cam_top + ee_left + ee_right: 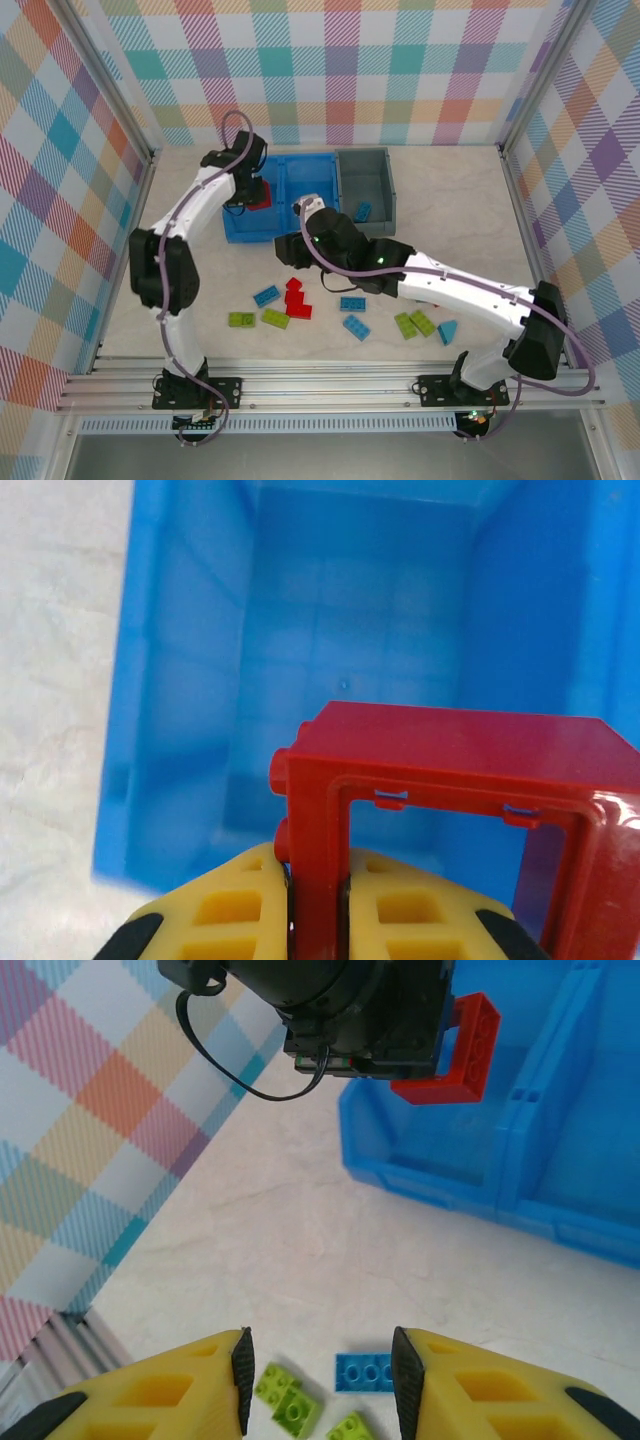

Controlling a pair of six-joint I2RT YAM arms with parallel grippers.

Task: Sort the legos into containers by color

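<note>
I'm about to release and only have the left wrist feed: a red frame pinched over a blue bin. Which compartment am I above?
Observer: The top view shows the left end effector holding the red frame over the left compartment of the blue bin.
Operator: Is anything sorted elsewhere yet?
Observer: The grey bin right beside the blue one holds one blue brick.
Operator: What is the other arm holding?
Observer: Nothing. The right end effector is open and empty.
</note>
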